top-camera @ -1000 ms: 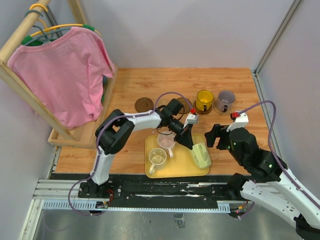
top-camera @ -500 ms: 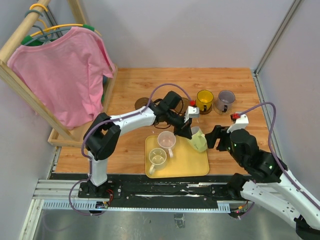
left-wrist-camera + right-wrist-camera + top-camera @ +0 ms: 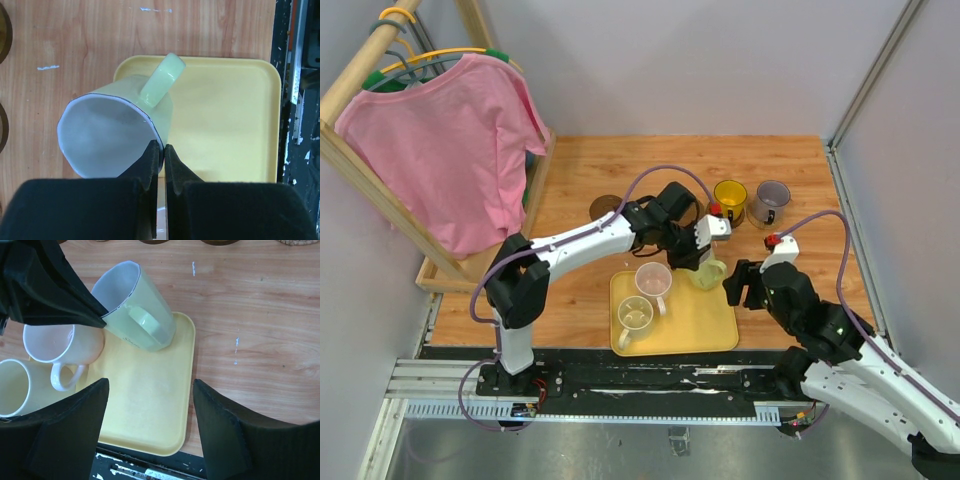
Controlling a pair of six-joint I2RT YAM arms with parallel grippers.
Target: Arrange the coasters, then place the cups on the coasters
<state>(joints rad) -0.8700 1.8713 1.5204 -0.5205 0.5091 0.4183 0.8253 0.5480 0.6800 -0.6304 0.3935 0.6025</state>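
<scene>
My left gripper (image 3: 700, 258) is shut on the rim of the white-green cup (image 3: 708, 271), which hangs tilted over the far right corner of the yellow tray (image 3: 705, 325). In the left wrist view its fingertips (image 3: 163, 150) pinch the cup (image 3: 112, 132) wall, handle up. The pink cup (image 3: 653, 279) and cream cup (image 3: 634, 316) stand on the tray. The yellow cup (image 3: 728, 199) and grey-purple cup (image 3: 770, 201) stand on coasters at the back. A dark coaster (image 3: 603, 207) lies bare, partly behind the arm. My right gripper (image 3: 744, 285) hovers open and empty at the tray's right edge (image 3: 150, 385).
A wooden rack with a pink shirt (image 3: 450, 150) fills the left side. Grey walls close the back and right. Dark coasters (image 3: 2, 30) show at the left edge of the left wrist view, and more coasters (image 3: 220, 241) along the top of the right wrist view.
The left gripper has carried the white-green cup up from the tray's right side toward the far corner. The right arm has shifted left toward the tray, its jaws a little narrower.
</scene>
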